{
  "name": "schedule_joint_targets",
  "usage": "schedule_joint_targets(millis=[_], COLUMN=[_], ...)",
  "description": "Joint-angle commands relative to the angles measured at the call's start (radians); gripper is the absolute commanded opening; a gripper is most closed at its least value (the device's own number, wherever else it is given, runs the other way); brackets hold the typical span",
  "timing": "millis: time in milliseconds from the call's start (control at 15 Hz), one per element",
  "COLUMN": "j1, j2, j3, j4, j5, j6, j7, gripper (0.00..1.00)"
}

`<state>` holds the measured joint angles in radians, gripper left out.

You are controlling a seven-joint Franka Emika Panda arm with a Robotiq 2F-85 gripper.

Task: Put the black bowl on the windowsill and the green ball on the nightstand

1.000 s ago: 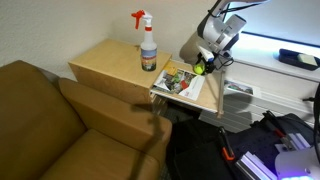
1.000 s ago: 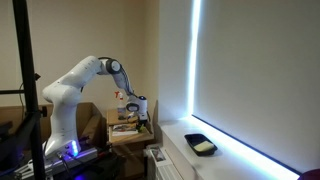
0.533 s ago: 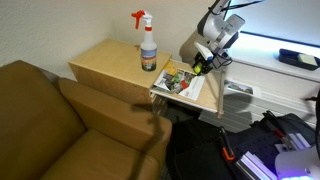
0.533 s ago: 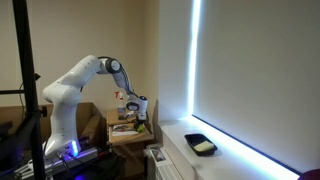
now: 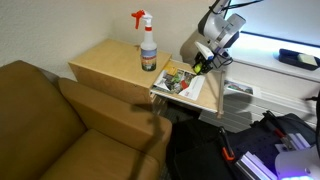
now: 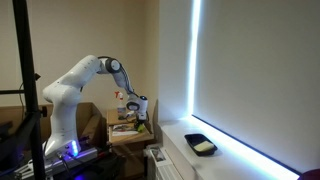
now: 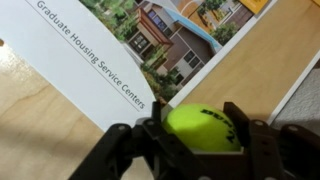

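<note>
The green ball (image 7: 203,127) was gripped within the last second and sits clamped in the gripper (image 5: 204,62) just above a brochure (image 7: 90,60) on a side table (image 7: 255,50). Only the wrist view shows the brochure's print, "Graduate Housing Service Centers". An exterior view shows the black bowl (image 6: 200,145) lying on the windowsill (image 6: 250,165), well apart from the ball, while a spray bottle (image 5: 147,45) stands on the nightstand (image 5: 105,62) near the gripper.
</note>
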<state>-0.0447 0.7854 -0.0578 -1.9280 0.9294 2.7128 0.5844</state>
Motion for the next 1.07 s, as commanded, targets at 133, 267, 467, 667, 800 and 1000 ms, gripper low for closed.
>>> schedule_joint_targets(millis=[133,267,467,667,800,1000], j1=[-0.051,-0.057,0.007,0.009,0.026,-0.002], j2=[-0.2,-0.23,-0.221,-0.255,-0.169,-0.056], j3=[0.134,0.176,0.131,0.137,0.111,0.12], j4=[-0.095,-0.072,-0.039,-0.049,0.047,0.232], j5=[0.168,0.27,0.316,0.359,0.323,0.367], j6=[-0.039,-0.084,-0.101,-0.129,-0.141,-0.264], j7=[-0.23,-0.301,-0.287,-0.319,-0.248,-0.186], gripper=[0.38,0.38,0.63,0.38,0.38,0.38])
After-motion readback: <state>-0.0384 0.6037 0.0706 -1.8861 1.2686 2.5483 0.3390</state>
